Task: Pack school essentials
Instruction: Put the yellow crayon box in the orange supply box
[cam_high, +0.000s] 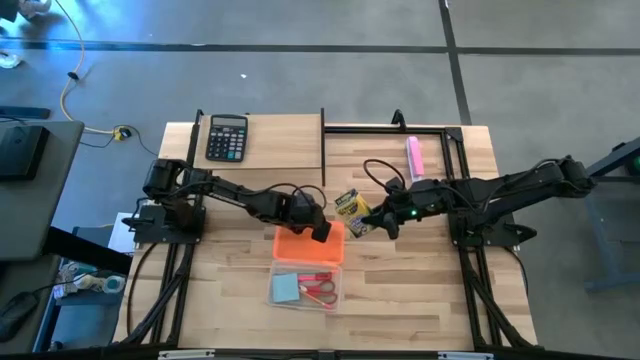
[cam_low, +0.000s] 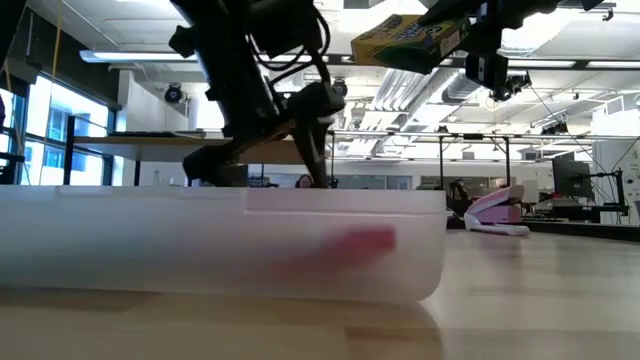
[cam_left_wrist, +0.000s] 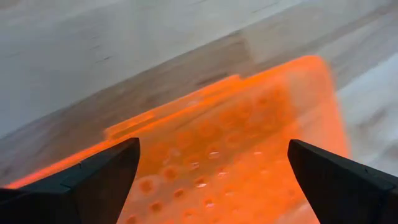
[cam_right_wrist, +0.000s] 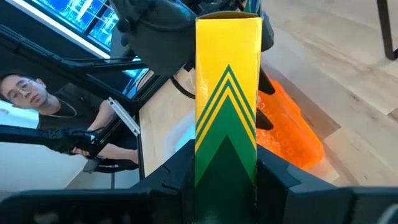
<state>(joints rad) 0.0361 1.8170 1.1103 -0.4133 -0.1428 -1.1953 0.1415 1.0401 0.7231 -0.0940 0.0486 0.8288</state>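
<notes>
A yellow-green box (cam_high: 349, 207) hangs above the table's middle, with my right gripper (cam_high: 370, 217) shut on it. Beside it my left gripper (cam_high: 320, 230) stands open over a flat orange lid (cam_high: 300, 246). Its two fingers (cam_left_wrist: 102, 180) straddle the lid's dimpled face (cam_left_wrist: 236, 155), and I see no touch. Nearer the front edge stands a clear container (cam_high: 306, 288). In it lie a light-blue notepad (cam_high: 284, 289) and red-handled scissors (cam_high: 319, 290). My right gripper pinches the box's broad faces at its near end (cam_right_wrist: 227, 163) between its two fingers (cam_right_wrist: 281, 177). The fingers come from the table's right, slanting slightly down, and lie along the box. The box sticks out beyond them (cam_low: 410, 38), lifted clear and slightly tilted.
A black calculator (cam_high: 227, 137) lies at the far left. A pink oblong bar (cam_high: 414, 155) lies at the far right inside a black frame (cam_high: 395, 127). Bare wood spreads left and right of the container. A person (cam_right_wrist: 37, 99) sits beyond the table.
</notes>
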